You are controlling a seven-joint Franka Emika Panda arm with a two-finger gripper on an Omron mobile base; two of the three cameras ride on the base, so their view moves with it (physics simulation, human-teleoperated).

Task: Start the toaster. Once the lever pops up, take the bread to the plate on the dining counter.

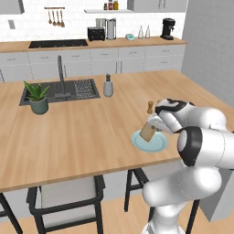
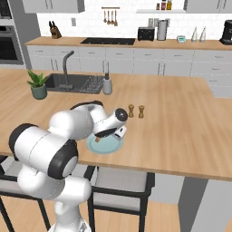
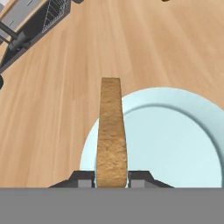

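Observation:
My gripper [image 3: 111, 179] is shut on the bread [image 3: 111, 131], a tan slice seen edge-on between the two fingertips [image 3: 83, 178]. The slice hangs tilted just above the pale blue-green plate [image 3: 175, 140], over its rim. From the left base view the bread [image 1: 147, 131] sits under the gripper [image 1: 153, 126], above the plate [image 1: 151, 143] on the light-wood dining counter [image 1: 82, 132]. The arm partly covers the plate [image 2: 105, 145] in the right base view. The black toaster [image 1: 96, 33] stands far back on the rear worktop.
Two small shakers [image 2: 131, 110] stand just behind the plate. A sink [image 1: 59, 91] with a tall tap, a potted plant [image 1: 38, 97] and a grey dispenser [image 1: 108, 86] lie farther along the counter. Stools [image 1: 68, 196] are tucked under the near edge.

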